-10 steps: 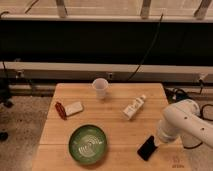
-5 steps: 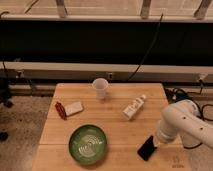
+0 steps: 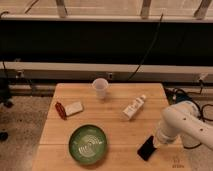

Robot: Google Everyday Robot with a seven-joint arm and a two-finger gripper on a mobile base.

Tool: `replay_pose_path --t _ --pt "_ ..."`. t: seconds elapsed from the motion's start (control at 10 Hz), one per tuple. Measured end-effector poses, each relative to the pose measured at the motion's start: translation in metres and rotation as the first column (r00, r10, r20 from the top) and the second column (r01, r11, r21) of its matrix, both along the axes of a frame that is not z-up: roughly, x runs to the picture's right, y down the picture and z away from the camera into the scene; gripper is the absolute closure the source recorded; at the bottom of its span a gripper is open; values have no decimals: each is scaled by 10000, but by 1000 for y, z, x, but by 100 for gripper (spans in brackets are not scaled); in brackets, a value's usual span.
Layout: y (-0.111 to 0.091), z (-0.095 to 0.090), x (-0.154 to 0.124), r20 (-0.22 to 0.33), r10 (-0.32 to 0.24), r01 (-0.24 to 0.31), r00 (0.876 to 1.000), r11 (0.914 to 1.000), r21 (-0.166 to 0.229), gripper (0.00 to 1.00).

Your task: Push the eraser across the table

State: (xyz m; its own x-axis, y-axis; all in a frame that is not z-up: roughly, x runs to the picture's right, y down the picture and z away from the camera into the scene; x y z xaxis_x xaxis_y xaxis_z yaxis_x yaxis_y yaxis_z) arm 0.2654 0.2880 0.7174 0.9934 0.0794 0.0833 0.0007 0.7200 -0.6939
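Light-brown plank worktop (image 3: 115,107) before a dark wall (image 3: 100,42). A flat black rectangular eraser (image 3: 146,148) lies near its lower-right edge, with my claw (image 3: 156,141) just beside it. I cannot tell the claw's state. Round green bowl (image 3: 88,145) lower left.

The eraser (image 3: 146,148), a flat black block, lies slanted on the light plank desk (image 3: 117,127), about 4 o'clock from its middle. The pincer (image 3: 155,141) sits at the eraser's 1 o'clock end.

No text can be read — the mark (image 3: 176,161) at the near right corner of the light-brown wooden plank table (image 3: 125,134) is too small. The gripper (image 3: 155,142) is near that corner.
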Motion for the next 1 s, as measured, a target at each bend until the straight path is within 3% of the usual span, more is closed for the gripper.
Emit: replay_pose_path --t 0.7,1.0 --pt "21 10 29 -323 918 -914 9953 9957 130 98" --pt "30 13 34 -414 1065 -1065 9934 9943 32 98"
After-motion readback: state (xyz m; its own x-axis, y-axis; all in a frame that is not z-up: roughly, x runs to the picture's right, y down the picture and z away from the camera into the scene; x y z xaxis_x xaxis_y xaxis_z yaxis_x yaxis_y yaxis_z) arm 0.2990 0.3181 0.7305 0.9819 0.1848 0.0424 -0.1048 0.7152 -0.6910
